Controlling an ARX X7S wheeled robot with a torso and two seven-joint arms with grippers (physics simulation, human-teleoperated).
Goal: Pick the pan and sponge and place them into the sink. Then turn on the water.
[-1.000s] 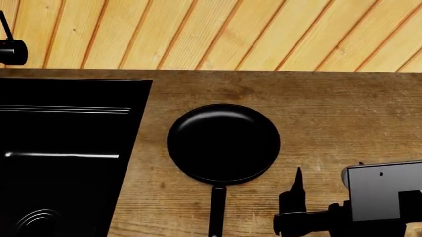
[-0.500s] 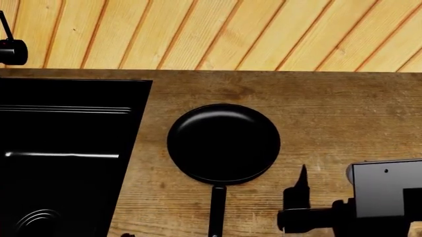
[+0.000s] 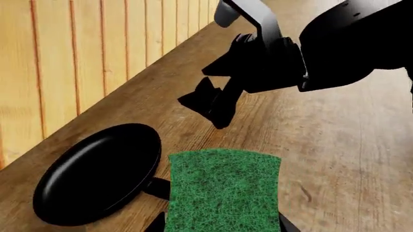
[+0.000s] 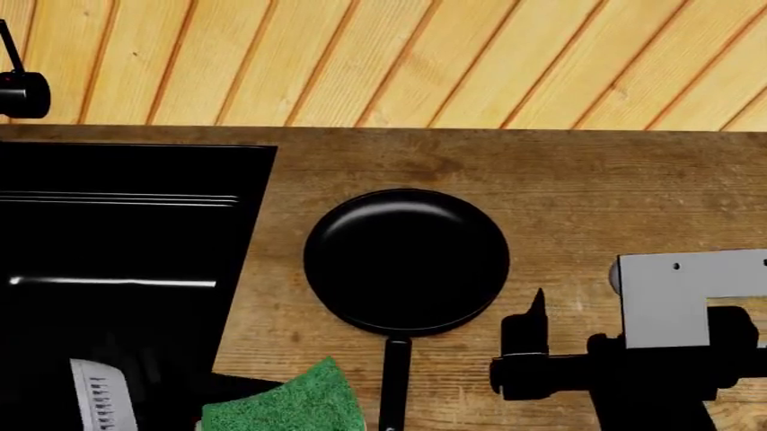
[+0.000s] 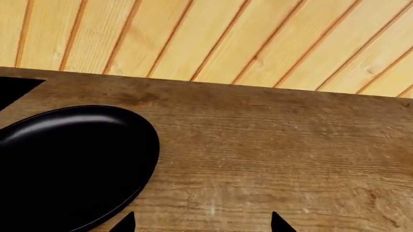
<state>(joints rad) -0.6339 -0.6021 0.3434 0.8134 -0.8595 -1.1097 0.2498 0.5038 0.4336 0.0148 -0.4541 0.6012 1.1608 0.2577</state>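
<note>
Resting flat on the wooden counter [image 4: 623, 197], the pan [image 4: 407, 260] sits between the sink [image 4: 120, 269] on one side and the right gripper [image 4: 527, 355] on the other, its thin handle [image 4: 394, 382] pointing toward the robot. The pan is just beside the sink's edge but apart from it, with a strip of bare wood between them. Nothing lies inside the pan.

The sponge [image 4: 294, 400] shows at the lower edge of the head view, green side up, close beside the pan's handle and near the corner of the sink. In the left wrist view the sponge [image 3: 223, 191] fills the lower middle, with dark finger parts of the left gripper [image 3: 223, 222] showing on either side below it; the tool appears to be pinching the sponge, held above the counter. The pan [image 3: 96, 174] lies beyond it in that view, and the right gripper [image 3: 216, 104] hangs further off over the wood.

The right gripper stands spread: the right wrist view shows two dark fingertips [image 5: 279, 223] well apart with bare counter between them, and the pan [image 5: 71, 164] off to one side, not touched. It holds nothing.

The tap [image 4: 22, 85] shows only partly at the far left edge, against the plank wall [image 4: 419, 63]. The near basin's ringed drain is hidden behind the left gripper.
</note>
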